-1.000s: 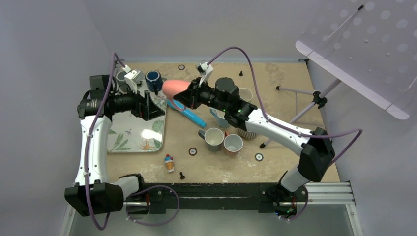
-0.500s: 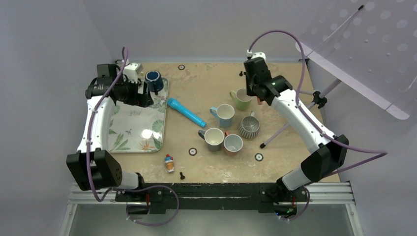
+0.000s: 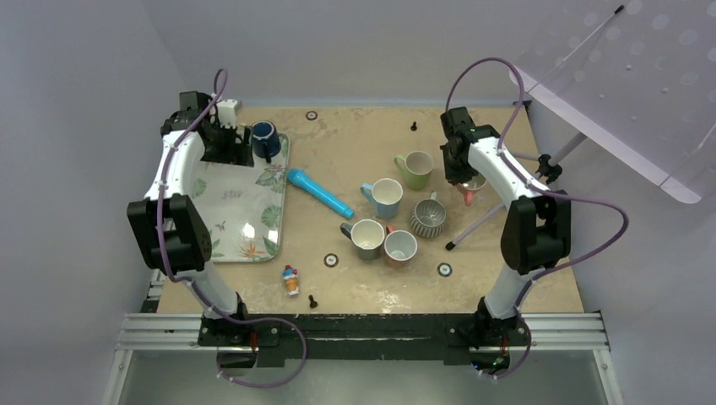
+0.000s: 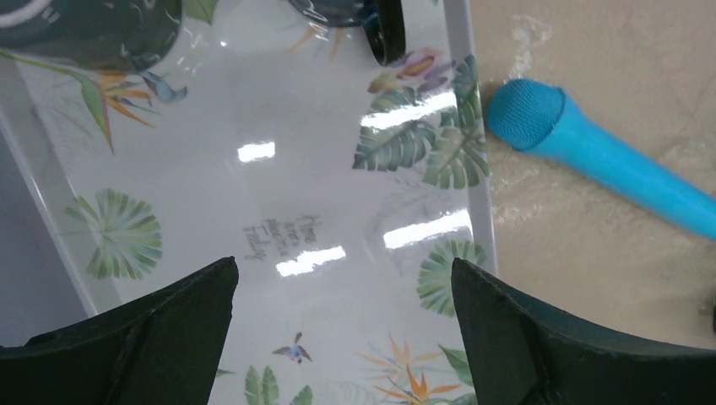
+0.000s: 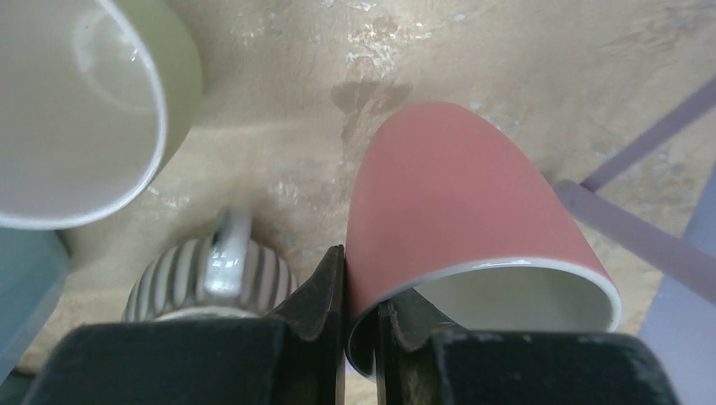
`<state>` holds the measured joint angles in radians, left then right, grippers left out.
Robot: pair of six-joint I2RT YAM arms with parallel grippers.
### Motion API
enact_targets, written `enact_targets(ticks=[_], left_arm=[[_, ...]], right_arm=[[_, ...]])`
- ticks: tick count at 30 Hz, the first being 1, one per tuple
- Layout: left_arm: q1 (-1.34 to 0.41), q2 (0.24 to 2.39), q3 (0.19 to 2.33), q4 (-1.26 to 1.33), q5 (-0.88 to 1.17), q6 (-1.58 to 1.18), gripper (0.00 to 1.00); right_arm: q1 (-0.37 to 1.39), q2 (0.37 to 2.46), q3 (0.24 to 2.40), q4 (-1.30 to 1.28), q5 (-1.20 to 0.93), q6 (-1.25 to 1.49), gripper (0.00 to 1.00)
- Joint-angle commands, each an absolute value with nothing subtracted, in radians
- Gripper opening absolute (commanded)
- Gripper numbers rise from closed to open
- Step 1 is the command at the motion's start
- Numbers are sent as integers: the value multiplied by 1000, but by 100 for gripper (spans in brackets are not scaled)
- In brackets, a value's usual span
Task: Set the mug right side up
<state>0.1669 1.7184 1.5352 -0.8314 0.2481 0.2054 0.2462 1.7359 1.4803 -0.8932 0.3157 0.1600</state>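
Across the whole view, a beige table [image 3: 355,143]. On its left side, a flowered tray [image 3: 236,219] with a dark blue mug [image 3: 264,137] at the far corner.

Above that tray, the left gripper [image 4: 342,278]. Jaws spread wide, nothing between them, only the glossy leaf print below.

Folded back over the far right of the table, the right arm. At its end, the right gripper [image 5: 361,278], jaws nearly together and pinching the rim wall of the pink mug [image 5: 456,202] – one finger inside the mouth, one outside. Mug tilted in that grip, white inside facing the wrist camera, base pointing away toward the tabletop. Touching the surface or not: cannot tell. From above, seen just right of the green mug [image 3: 415,169] and just beyond the striped mug [image 3: 428,218], close to the thin purple stand legs [image 3: 498,207].

Grouped mid-table, mouths up: a light blue mug [image 3: 387,197], a grey mug [image 3: 367,238] and, touching it, an orange-brown mug [image 3: 399,247]. Striped mug apparently mouth-up, ridged outside showing.

Between tray and mugs, lying flat and slanted – a blue microphone [image 3: 318,191], round head toward the tray's edge.

Near the front edge, well apart from the rest, a small toy figure [image 3: 291,279].
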Motion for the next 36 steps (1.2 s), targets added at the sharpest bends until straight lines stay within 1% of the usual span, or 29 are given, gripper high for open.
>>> enact_targets(ticks=[1,3,5,9,12,14,16,17,19,20,23,28,31,36], left_arm=[[176,1810,1693,-817,204,183,100],[176,1840,1748,-830,222,235,100],[174,1856,1794,-831,251,360,99],[172,1891,1880,-817,208,721,94],[168,1924,1915,-839,169,1032,93],[161,1942,1908,-840,127,1238,93],[156,1961,1895,-786,71,1377,93],[155,1973,1893,-768,52,1438,93],[154,2006,1899,-767,15,1575,93],[152,2024,1902,-762,6,1621,94],[149,2084,1948,-765,-39,1700,95],[137,2200,2080,-843,-9,1718,95],[127,2243,2109,-833,-5,1722,92],[106,2314,2175,-866,25,1704,81]], right_arm=[[213,1785,1503,-816,205,100,0],[215,1819,1515,-807,174,88,0],[214,1861,1527,-814,150,75,0],[215,1924,1560,-840,137,58,0],[214,1953,1584,-854,121,51,1],[214,1963,1596,-861,117,49,6],[215,1964,1599,-855,121,52,11],[215,1961,1596,-850,121,56,15],[214,1957,1585,-843,120,58,29],[214,1954,1578,-842,129,59,34],[215,1937,1550,-836,163,66,49],[221,1905,1528,-825,220,91,61],[229,1897,1528,-835,248,99,64],[237,1898,1525,-842,276,104,65]])
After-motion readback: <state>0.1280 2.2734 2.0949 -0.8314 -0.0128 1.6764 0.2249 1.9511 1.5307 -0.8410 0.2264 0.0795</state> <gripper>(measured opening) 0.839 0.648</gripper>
